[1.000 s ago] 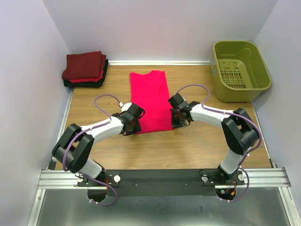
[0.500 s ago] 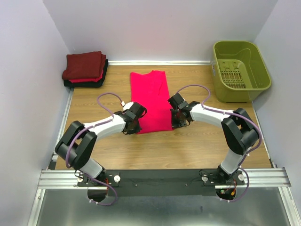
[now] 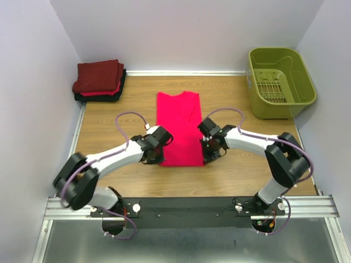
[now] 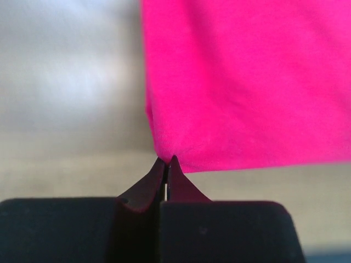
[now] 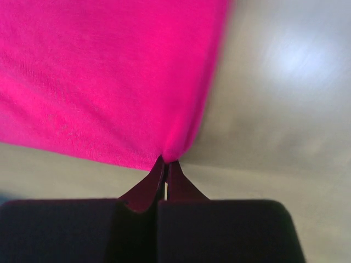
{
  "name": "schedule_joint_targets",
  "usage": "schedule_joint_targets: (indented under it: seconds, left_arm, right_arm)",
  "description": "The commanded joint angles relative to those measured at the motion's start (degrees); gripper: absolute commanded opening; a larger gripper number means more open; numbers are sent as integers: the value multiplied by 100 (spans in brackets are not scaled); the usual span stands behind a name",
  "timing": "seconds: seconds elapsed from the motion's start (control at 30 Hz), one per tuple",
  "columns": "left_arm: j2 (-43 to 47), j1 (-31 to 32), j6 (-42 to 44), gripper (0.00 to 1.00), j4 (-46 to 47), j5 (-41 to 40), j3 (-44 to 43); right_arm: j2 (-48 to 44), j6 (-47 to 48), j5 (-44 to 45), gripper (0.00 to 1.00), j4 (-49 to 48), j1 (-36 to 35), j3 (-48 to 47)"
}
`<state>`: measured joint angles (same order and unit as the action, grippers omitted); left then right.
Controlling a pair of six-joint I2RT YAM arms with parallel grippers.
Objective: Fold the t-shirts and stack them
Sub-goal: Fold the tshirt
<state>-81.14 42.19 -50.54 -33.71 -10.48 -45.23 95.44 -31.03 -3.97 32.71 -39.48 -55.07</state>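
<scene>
The pink shirt [image 3: 179, 129] lies flat in the middle of the counter [image 3: 109, 123]. Its long way runs from 6 o'clock to 12 o'clock. The left tool [image 3: 154, 158] is squeezed tight on the near left corner of the shirt. The right tool [image 3: 210, 156] is squeezed tight on the near right corner. In both close-up views the two tips meet with a little pinch of pink cloth between them. So the whole shirt stretches away from the tools toward 12 o'clock. I think the next move is to lift the near edge and carry it to the far edge, to fold the shirt in half. Both arms should go together or the fold may come out crooked. The pile of folded shirts [image 3: 98, 81] sits at 10 o'clock, nearer the left arm
</scene>
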Motion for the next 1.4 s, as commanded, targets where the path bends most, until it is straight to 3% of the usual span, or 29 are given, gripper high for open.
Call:
schedule_joint_targets:
  seconds: [0.0, 0.1, 0.2, 0.33, 0.43, 0.63, 0.9, 1.37]
  left_arm:
    - [1318, 631, -174, 0, -1583, 660, 93]
    - [2318, 1509, -1139, 0, -2270, 1406, 111]
    - [2795, 2423, -2089, 0, -2324, 2146, 216]
    - [2569, 2592, -1872, 0, -2613, 1806, -369]
    - [2166, 2024, -1102, 0, -2904, 1269, -967]
    - [2050, 713, 17, 0, -2509, 1092, -1250]
    - [1735, 89, 623, 0, -2158, 741, -1681]
    - [1224, -606, 1275, 0, -1331, 811, -2016]
  right_arm:
    - [-691, 159, -956, 1, 2018, -577, 523]
    - [-1585, -96, -1448, 0, 2790, -823, 673]
    - [-2220, -298, -1765, 1, 3354, -886, 603]
    - [-2136, -298, -1311, 1, 3900, -885, -90]
    - [-1907, -176, -467, 1, 4226, -868, -864]
    - [-1441, -105, -70, 1, 4261, -771, -1901]
    - [-914, 79, 229, 1, 4270, -517, -2947]
    - [-298, 536, 309, 1, 4165, 177, -3739]
